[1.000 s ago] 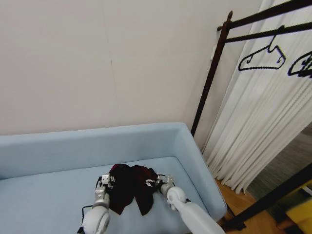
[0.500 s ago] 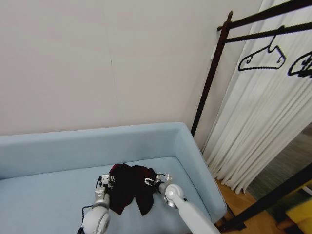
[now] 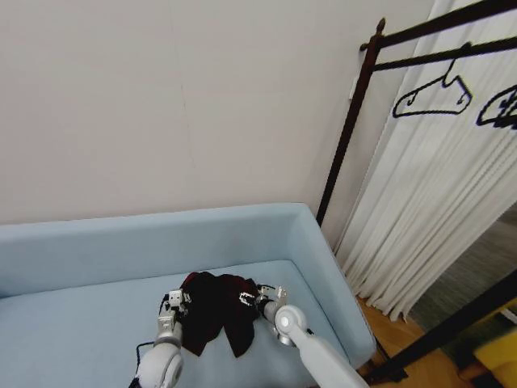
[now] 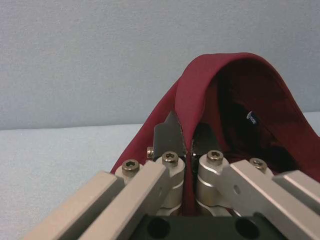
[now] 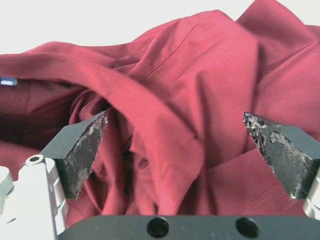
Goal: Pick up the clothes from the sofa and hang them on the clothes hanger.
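A dark red garment (image 3: pixel 214 309) lies bunched on the light blue sofa (image 3: pixel 97 250). My left gripper (image 3: pixel 175 301) sits at its left edge, shut on a fold of the red garment (image 4: pixel 195 100), which runs between the fingertips (image 4: pixel 170 135). My right gripper (image 3: pixel 260 297) is at the garment's right side, open, with the red cloth (image 5: pixel 190 110) spread between its two wide-apart fingers (image 5: pixel 82 145). A black clothes hanger (image 3: pixel 432 93) hangs on the dark rack's rail (image 3: pixel 436 52) at the upper right.
The rack's dark post (image 3: pixel 347 121) stands beside the sofa's right arm. White curtains (image 3: pixel 436 210) hang behind the rack. Wooden floor (image 3: pixel 396 335) and the rack's base bar (image 3: pixel 452 323) lie to the right. A pale wall (image 3: pixel 161 105) rises behind the sofa.
My right arm has drawn slightly in toward the garment's right edge. The left gripper and the cloth have barely shifted.
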